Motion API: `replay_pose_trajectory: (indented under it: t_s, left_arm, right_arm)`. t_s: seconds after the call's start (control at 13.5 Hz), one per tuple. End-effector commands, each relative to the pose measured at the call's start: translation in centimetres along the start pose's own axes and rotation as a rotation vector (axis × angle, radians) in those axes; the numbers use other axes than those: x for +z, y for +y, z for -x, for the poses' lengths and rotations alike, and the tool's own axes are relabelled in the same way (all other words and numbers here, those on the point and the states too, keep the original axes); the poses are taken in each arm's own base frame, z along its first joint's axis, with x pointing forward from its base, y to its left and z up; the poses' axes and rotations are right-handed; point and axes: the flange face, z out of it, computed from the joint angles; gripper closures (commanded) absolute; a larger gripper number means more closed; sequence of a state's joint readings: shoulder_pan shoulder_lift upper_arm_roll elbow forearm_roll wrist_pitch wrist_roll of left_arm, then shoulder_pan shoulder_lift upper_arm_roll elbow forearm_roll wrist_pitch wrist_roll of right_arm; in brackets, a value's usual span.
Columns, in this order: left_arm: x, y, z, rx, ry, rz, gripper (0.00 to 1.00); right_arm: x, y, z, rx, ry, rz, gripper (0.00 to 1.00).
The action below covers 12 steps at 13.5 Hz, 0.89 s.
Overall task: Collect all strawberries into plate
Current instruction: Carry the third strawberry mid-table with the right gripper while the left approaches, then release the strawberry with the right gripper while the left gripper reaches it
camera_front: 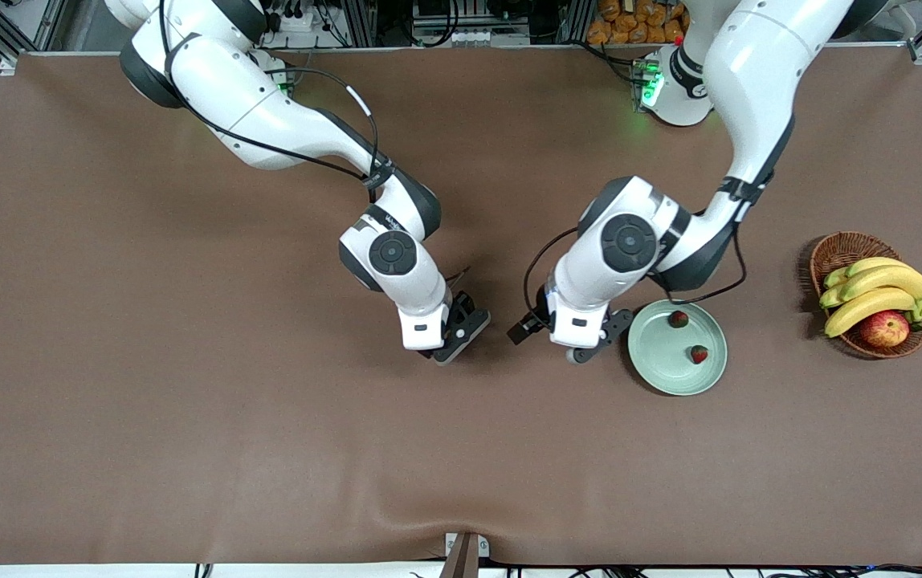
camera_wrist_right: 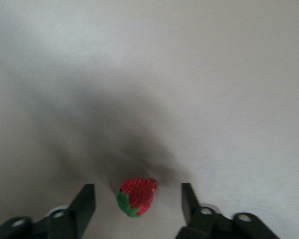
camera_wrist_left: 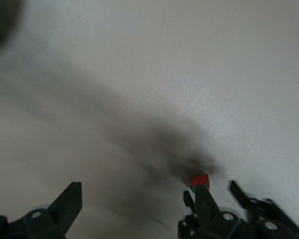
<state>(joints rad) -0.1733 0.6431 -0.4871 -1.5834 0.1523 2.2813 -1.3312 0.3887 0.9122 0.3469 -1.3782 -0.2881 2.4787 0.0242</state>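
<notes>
With two strawberries (camera_front: 678, 319) already in the plate (camera_front: 654, 377), the third strawberry (camera_wrist_right: 137, 196) lies on the table (camera_front: 188, 417) between the right gripper's (camera_wrist_right: 138, 204) wide-open, empty fingers, cap nearer the wrist. The left gripper (camera_front: 581, 347) hangs open beside the plate.

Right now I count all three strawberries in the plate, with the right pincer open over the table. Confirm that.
Not quite: the plate holds only two strawberries, as the front view shows. The third strawberry lies on the table between the open right pincer's fingers in the right wrist view.
</notes>
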Motion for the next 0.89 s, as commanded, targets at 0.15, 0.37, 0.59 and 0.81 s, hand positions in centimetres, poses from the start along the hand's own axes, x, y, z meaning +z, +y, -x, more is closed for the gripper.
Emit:
replay_pose_trajectory:
  t_s: [0.15, 0.37, 0.59, 0.81]
  left_arm:
    - [4.6, 2.3, 3.6, -0.068, 0.017, 0.030, 0.00]
    - [8.6, 4.5, 5.9, -0.119, 0.080, 0.034, 0.00]
    - [10.9, 7.0, 8.0, -0.169, 0.115, 0.062, 0.00]
    - [12.0, 7.1, 9.4, -0.133, 0.110, 0.063, 0.00]
  right_arm:
    - [-8.1, 8.5, 0.0, 0.091, -0.015, 0.072, 0.00]
    - [-13.5, 15.2, 1.8, 0.131, -0.058, 0.117, 0.00]
    - [-18.6, 19.1, 4.3, 0.207, -0.119, 0.156, 0.00]
    - [-23.4, 23.0, 7.9, 0.293, -0.193, 0.204, 0.00]
